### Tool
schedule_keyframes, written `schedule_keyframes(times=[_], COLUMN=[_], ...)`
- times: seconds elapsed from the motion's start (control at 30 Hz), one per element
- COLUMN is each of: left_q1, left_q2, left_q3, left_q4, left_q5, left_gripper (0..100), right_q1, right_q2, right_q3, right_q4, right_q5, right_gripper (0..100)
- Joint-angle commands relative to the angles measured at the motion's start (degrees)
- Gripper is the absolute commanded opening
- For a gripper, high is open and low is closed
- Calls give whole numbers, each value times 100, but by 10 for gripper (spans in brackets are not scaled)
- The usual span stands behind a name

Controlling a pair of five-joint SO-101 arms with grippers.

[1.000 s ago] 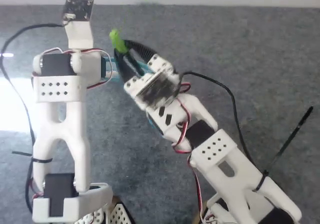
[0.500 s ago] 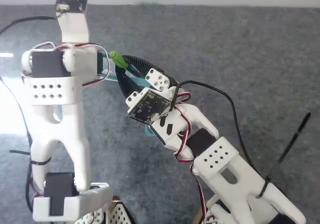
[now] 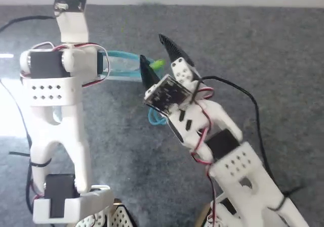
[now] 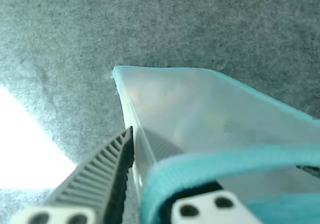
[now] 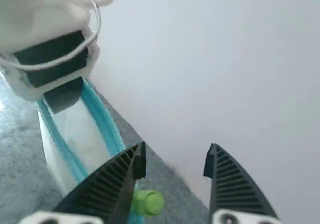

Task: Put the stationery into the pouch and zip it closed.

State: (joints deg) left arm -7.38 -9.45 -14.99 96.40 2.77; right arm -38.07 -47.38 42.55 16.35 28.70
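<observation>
You have the grey felt-like table [image 3: 283, 60] running under everything, with a pale wall along its far edge. The left arm [image 3: 55, 110] stands upright on the left of the high view, its wrist turned toward the middle of the table. The right arm [image 3: 223, 146] leans in from the lower right, its head close to the left arm's wrist. Between the two arms sits the pouch [image 3: 121, 65], clear plastic with a teal zipper band. It extends sideways from the left arm's wrist toward the right arm. Your left gripper [image 4: 150, 169] is clamped on the pouch's rim. In the left wrist view the ribbed finger presses against the clear wall on one side, and the teal band runs across the other jaw. The pouch's far corner stands above the table there. Your right gripper [image 5: 175, 164] has its two black fingers spread well apart, holding nothing between them. It is raised at the end of the pouch farthest from the left arm. The green pen [image 3: 158, 63] shows only its light-green rounded end. That end lies just beside one finger of the right gripper, at the pouch's teal edge. You cannot tell from these views whether the finger touches it, or how far the pen sits inside the pouch. A small teal loop [image 3: 153, 118] shows beneath the right arm's wrist.
</observation>
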Motion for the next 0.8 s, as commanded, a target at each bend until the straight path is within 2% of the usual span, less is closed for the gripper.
schedule_keyframes(times=[0.0, 0.13, 0.33, 0.43, 0.57, 0.67, 0.77], left_q1=[-9, -9, -18, -97, 9, 53, 237], left_q2=[-141, -141, -176, -132, 149, 237, 141], left_q3=[-198, -198, -259, -532, -84, 163, 743], left_q4=[-44, -44, -53, 62, -105, 88, -220], left_q5=[9, 9, 193, 211, 167, 158, 158], left_gripper=[11, 11, 11, 11, 11, 11, 11], right_q1=[127, 259, 286, 646, 875, 866, 629], right_q2=[-558, -778, -778, -769, -479, 4, 620], right_q3=[-659, -905, -941, -905, -765, -932, -1477], right_q4=[1024, 1833, 2519, 3160, 3802, 3890, 3758], right_q5=[70, 70, 105, 105, 105, 70, -18], right_gripper=[158, 158, 157, 155, 158, 156, 156])
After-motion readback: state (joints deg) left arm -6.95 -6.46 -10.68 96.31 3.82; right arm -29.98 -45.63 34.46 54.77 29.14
